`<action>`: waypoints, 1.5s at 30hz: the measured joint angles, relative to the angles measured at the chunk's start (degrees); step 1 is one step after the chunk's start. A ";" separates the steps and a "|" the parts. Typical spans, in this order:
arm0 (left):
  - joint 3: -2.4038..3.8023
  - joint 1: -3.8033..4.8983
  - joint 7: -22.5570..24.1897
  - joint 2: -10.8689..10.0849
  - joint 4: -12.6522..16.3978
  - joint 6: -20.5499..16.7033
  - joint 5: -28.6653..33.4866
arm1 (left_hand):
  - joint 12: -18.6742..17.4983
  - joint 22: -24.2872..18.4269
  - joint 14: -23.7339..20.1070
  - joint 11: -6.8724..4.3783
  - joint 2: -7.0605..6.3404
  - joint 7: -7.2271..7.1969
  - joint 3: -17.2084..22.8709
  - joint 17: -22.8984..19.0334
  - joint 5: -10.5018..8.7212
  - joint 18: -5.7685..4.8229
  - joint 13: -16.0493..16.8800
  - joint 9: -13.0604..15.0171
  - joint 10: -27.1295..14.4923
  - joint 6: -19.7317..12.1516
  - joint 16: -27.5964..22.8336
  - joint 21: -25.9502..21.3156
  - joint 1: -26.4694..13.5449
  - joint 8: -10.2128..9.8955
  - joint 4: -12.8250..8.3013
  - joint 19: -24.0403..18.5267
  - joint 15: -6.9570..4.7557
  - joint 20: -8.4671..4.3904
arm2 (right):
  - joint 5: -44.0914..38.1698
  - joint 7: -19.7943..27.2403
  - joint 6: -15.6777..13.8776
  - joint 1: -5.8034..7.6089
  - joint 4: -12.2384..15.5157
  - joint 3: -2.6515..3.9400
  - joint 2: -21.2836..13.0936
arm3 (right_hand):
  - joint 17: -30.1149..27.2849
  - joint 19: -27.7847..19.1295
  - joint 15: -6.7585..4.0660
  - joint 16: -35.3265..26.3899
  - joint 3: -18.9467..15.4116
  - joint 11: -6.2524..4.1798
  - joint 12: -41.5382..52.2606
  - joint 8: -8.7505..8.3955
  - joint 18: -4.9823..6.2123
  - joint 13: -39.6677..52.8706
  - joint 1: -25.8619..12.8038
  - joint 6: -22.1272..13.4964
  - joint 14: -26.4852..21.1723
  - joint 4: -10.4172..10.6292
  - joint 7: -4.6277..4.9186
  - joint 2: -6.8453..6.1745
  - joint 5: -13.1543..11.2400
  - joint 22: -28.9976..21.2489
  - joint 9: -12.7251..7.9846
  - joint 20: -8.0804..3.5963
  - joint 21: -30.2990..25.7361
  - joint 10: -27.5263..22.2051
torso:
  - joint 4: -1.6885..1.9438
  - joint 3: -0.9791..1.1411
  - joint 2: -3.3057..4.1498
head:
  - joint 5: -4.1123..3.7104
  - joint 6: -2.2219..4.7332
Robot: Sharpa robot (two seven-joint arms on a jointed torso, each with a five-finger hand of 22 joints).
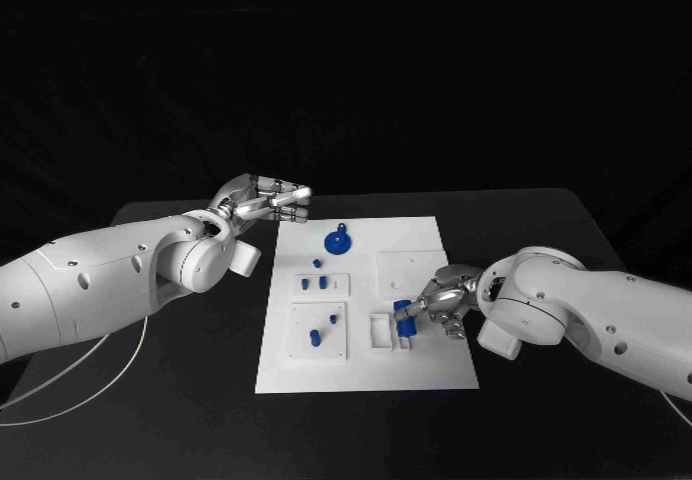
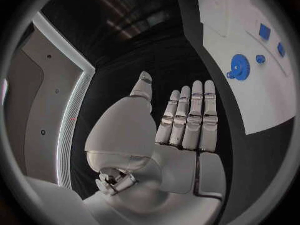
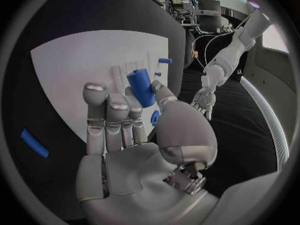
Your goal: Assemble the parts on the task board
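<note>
The white task board [image 1: 418,240] lies mid-table. My right hand [image 1: 440,298] hovers over its near right part and pinches a blue cylinder [image 1: 405,321] on its side between thumb and fingers, just beside a white slotted holder [image 1: 382,331]. The right wrist view shows that hand [image 3: 131,130] with the cylinder [image 3: 141,87] at its fingertips above the board [image 3: 75,60]. My left hand [image 1: 270,201] floats off the board's far left corner, holding nothing. In the left wrist view its fingers [image 2: 187,117] lie straight, thumb apart. A blue gear-like disc [image 1: 338,243] rests on the board's far part.
Small blue pieces sit in the board's left recesses: a pair [image 1: 313,284] in the middle block, two more [image 1: 323,330] in the near block. The left wrist view shows the disc [image 2: 239,65] and the board [image 2: 250,100]. Black table surrounds the board.
</note>
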 measured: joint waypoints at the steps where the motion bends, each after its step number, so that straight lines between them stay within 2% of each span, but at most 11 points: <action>1: 0.00 0.00 -0.01 0.02 0.00 0.00 0.00 | 0.00 0.00 0.00 0.00 0.00 0.00 0.00 0.00 0.00 0.00 0.00 0.00 0.00 0.00 0.00 0.00 0.00 0.00 0.00 0.00 0.00 0.00 | 0.08 -0.07 0.01 0.04 -0.14 -0.05 0.21 | 0.00 0.00 0.00 0.00 -0.15 0.00 0.00 0.00 0.00 0.00 0.00 0.01 0.00 -0.01 0.00 0.00 0.00 0.00 0.00 0.00 0.00 0.00 | 0.01 0.00 0.01 | 0.01 -0.02; 8: 0.00 0.00 -0.09 0.16 -0.03 0.04 0.00 | 0.00 -0.05 0.00 0.00 0.00 0.00 0.00 0.00 0.00 0.00 0.00 0.00 0.00 0.00 0.00 -0.23 0.00 0.00 0.00 0.00 0.00 0.00 | 0.26 -0.79 0.13 0.20 -0.53 -0.71 1.53 | -0.01 0.00 0.01 -0.22 -2.43 0.01 -0.22 0.03 0.01 -0.19 0.17 0.23 0.00 1.22 0.18 0.17 0.00 0.22 -0.06 0.00 0.00 0.01 | -0.01 -0.01 0.01 | 0.10 -0.10; 15: 0.00 0.01 -0.16 0.37 -0.06 0.11 0.00 | 0.00 -0.05 0.00 0.00 0.16 0.00 0.00 0.00 0.00 0.00 0.00 0.00 0.00 0.00 0.00 -0.23 -0.16 0.00 0.00 0.00 0.00 0.00 | -0.28 -1.47 0.44 1.60 -1.51 -3.01 2.89 | -0.01 0.00 0.01 -0.22 -3.22 0.01 -0.61 0.04 0.03 -0.52 0.32 0.43 0.00 1.99 -0.02 0.32 -0.68 0.23 -0.22 0.00 0.00 0.02 | -0.03 -0.01 0.00 | 0.15 -0.14; 20: -0.01 0.01 -0.19 0.40 -0.07 0.14 0.00 | 0.00 -0.05 0.00 0.00 0.22 0.00 0.00 0.00 0.00 0.00 0.00 0.00 0.00 0.00 0.00 -0.23 -0.22 0.00 0.00 0.00 0.00 0.00 | -0.85 -1.67 0.67 2.03 -2.45 -4.24 3.93 | -0.15 0.00 0.01 -0.45 -3.46 0.00 -0.83 0.53 0.02 -0.67 0.31 0.46 0.00 2.22 -0.04 0.31 -0.91 0.23 0.08 0.00 0.00 0.04 | -0.01 0.06 0.03 | 0.31 -0.09; 28: -0.01 0.01 -0.22 0.45 -0.07 0.17 0.00 | 0.00 -0.04 0.00 0.21 0.22 0.00 -0.16 0.00 0.00 0.00 0.00 0.00 -0.21 0.00 0.00 -0.23 -0.22 0.00 0.16 0.00 0.00 0.00 | -1.91 -1.57 0.72 2.36 -3.10 -4.86 5.47 | -0.22 0.00 0.02 -0.67 -3.71 0.09 -1.11 0.32 0.00 -0.86 0.31 0.85 0.01 2.44 -0.21 0.31 -0.96 0.22 -0.22 0.00 -0.32 0.14 | 0.05 0.09 0.10 | 0.68 -0.20; 45: -0.01 0.01 -0.36 0.50 -0.09 0.29 0.00 | 0.00 -0.08 -0.11 0.09 0.22 0.00 -0.16 0.00 0.00 0.00 0.00 0.00 -0.32 0.00 0.00 -0.23 -0.22 0.00 0.16 -0.13 0.12 0.12 | -3.33 -1.65 1.57 2.52 -3.75 -4.99 6.34 | -0.31 0.00 0.11 -1.11 -4.42 -0.02 -1.55 0.53 -0.05 -1.20 0.30 1.01 0.11 3.52 -0.38 0.30 -2.51 0.19 0.13 0.00 -0.49 0.03 | 0.10 0.02 0.08 | 1.01 -0.47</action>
